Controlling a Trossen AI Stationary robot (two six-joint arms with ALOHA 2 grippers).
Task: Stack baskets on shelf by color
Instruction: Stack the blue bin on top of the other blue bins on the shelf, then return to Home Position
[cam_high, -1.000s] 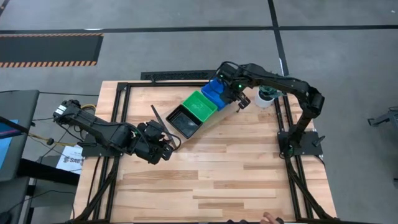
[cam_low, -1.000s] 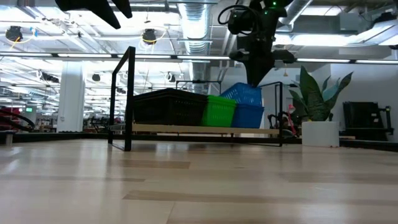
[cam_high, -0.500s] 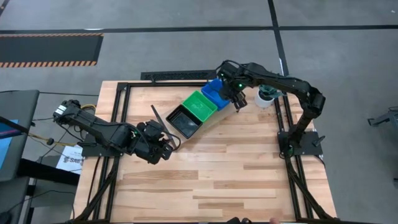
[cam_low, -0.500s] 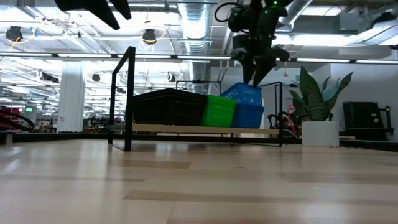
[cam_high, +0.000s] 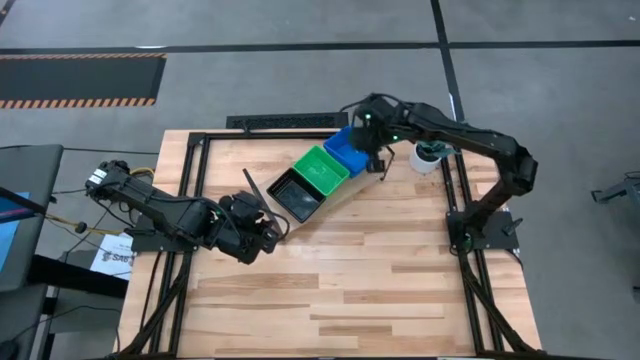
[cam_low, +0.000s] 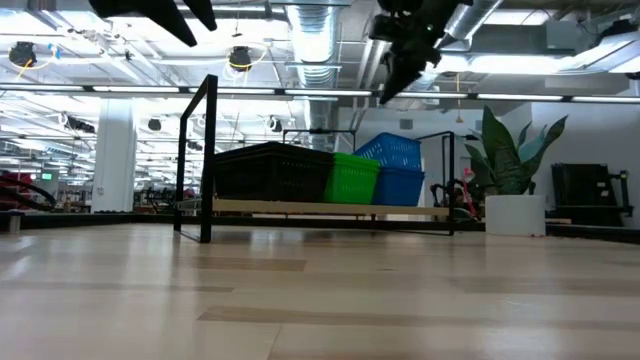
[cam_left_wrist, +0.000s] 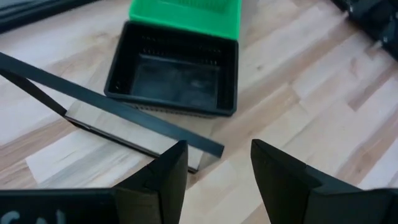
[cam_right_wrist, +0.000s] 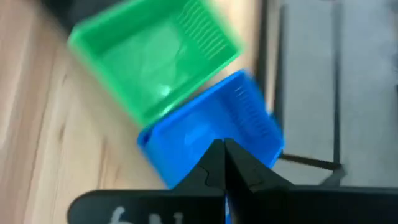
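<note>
The shelf stands slantwise on the table and carries three stacks of baskets: black, green and blue. In the low view the topmost blue basket sits tilted on the blue ones under it. My right gripper is shut and hangs above the blue stack, clear of it in the low view. My left gripper is open, high over the table beside the shelf's black end frame, near the black basket.
A white plant pot stands just right of the shelf, close to my right arm; the low view shows it too. Bare wooden tabletop stretches from the shelf to the near edge. A black frame runs round the table.
My right gripper has risen from the top blue basket and shifted a little toward the table's left, over the blue stack. The tilted blue basket has stayed where it was. My left arm has kept still.
</note>
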